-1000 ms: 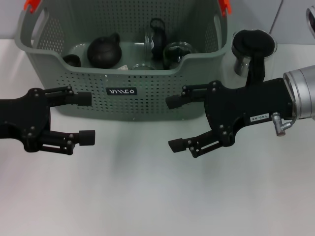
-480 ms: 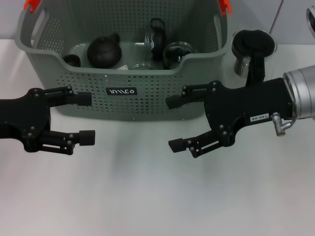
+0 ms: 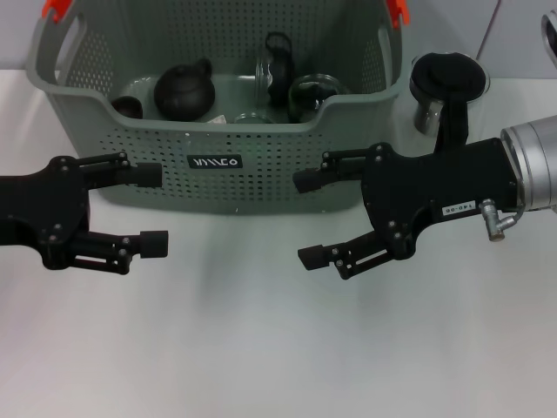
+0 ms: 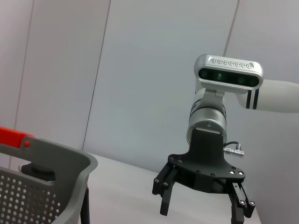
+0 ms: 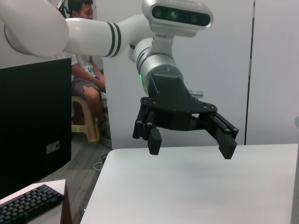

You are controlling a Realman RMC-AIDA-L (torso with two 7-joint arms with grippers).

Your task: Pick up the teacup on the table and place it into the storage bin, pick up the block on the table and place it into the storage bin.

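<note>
White worktop (image 3: 278, 348) spreads under both my arms. Behind them stands the grey storage bin (image 3: 261, 165), holding a dark round teapot (image 3: 183, 87) and glass pieces. My right hand (image 3: 315, 219) hangs spread wide just in front of the bin's right half; my left hand (image 3: 150, 209) hangs wide too, near its left corner, gripping nothing.

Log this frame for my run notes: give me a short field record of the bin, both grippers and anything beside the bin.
storage bin: grey, perforated, at the back of the table
bin contents: dark round teapot, glassware
left gripper: open, empty, in front of the bin
right gripper: open, empty, in front of the bin
glass jug: black lid, outside the bin on the robot's right
</note>
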